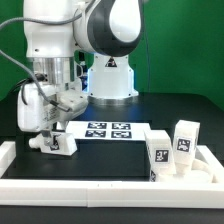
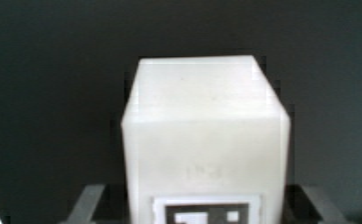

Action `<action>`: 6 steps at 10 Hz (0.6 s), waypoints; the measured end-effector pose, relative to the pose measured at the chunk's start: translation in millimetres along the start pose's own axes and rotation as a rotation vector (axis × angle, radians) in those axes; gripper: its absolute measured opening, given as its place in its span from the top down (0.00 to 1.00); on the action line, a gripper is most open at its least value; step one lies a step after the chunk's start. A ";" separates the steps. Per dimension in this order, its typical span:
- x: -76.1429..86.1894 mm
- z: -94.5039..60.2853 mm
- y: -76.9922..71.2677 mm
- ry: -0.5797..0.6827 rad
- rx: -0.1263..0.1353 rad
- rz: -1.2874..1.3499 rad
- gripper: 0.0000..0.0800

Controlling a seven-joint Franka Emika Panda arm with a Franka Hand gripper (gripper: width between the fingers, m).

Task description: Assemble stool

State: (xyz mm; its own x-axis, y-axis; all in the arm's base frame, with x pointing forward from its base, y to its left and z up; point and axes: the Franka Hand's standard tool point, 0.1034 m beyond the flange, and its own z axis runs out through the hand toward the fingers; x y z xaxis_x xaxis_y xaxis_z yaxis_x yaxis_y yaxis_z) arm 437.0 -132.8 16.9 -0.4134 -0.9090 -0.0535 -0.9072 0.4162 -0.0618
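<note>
While the arm bends low over the bench (image 1: 110, 158) on the exterior view's left, its pincer (image 1: 50, 142) is down at the black surface with a stubby white leg (image 1: 64, 144) between its jaws; this leg lies on the bench, just beside the marker board (image 1: 108, 130), on that board's left in the exterior view.

In the wrist view the same leg (image 2: 204, 125) fills the middle, its tag showing at the near end; the pincer (image 2: 204, 205) has one finger close along each flank, narrow about the leg; whether the fingers (image 2: 96, 203) press on it or only stand beside it I cannot tell.

On the exterior view's right a second leg (image 1: 158, 156) and a third leg (image 1: 185, 141) stand upright near each other, tags facing the camera, well apart from the pincer; a white frame rail (image 1: 90, 187) runs along the near edge of the bench.
</note>
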 end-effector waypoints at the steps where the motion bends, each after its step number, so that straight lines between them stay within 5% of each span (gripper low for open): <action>1: 2.7 -0.9 0.4 -0.011 0.007 0.166 0.58; 3: 6.1 -1.1 2.9 -0.025 0.031 0.453 0.58; 6: 4.7 -0.7 3.8 -0.026 0.030 0.629 0.58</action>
State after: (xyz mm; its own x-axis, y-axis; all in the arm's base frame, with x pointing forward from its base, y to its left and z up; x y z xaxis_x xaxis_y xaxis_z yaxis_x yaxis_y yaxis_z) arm 431.5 -135.5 17.1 -0.8646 -0.4895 -0.1134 -0.4884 0.8717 -0.0388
